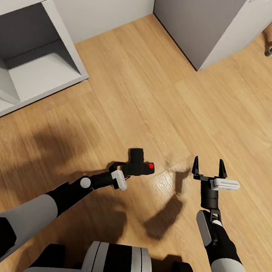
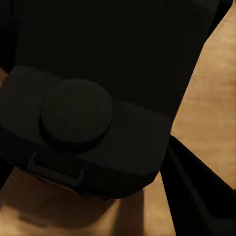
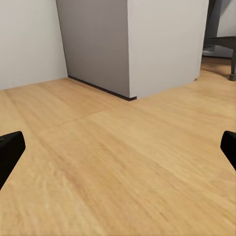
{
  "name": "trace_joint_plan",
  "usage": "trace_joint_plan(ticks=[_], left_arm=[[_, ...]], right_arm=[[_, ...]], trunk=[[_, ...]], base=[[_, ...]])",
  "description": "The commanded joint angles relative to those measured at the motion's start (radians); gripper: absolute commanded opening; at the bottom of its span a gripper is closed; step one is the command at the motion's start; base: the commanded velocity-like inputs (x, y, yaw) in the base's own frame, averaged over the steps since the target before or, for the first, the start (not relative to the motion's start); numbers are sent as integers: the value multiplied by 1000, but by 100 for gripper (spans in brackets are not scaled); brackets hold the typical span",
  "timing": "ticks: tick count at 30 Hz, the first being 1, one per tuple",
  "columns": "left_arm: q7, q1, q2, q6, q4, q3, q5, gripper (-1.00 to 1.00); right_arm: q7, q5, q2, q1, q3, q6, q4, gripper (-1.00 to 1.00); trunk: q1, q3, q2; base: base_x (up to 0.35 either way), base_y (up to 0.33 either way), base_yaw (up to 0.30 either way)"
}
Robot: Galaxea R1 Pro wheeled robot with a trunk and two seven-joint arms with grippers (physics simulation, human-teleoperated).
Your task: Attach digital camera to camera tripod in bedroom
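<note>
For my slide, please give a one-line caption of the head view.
Left gripper holds the digital camera above the wood floor; right gripper open.

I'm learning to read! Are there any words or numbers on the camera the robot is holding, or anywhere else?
No words, numbers or signs can be read anywhere.
The digital camera in the left gripper shows just a plain red button.
The white shelf and grey cabinet are blank.

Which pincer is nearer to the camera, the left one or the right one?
Left. The left pincer holds the camera above the wood floor. The right pincer is open and empty, apart from it on its right side.
</note>
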Motion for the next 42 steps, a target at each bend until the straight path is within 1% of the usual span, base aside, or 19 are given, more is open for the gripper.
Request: trace_joint_plan(ticks=[1, 24, 42], left_arm=[[5, -1, 1, -5, 0, -3, -7, -100], [5, -1, 2, -5, -1, 1, -7, -100], [5, -1, 2, -5, -8, 3, -7, -100]], right_arm=[[10, -9, 0, 0, -1, -1, 1, 100], [11, -7, 0, 3, -2, 2, 11, 100], [9, -7, 0, 3, -2, 1, 11, 100]], trunk=[[0, 0, 0], [0, 0, 0], [0, 27, 0]], base=[[0, 0, 0], [0, 0, 0], [0, 0, 0]])
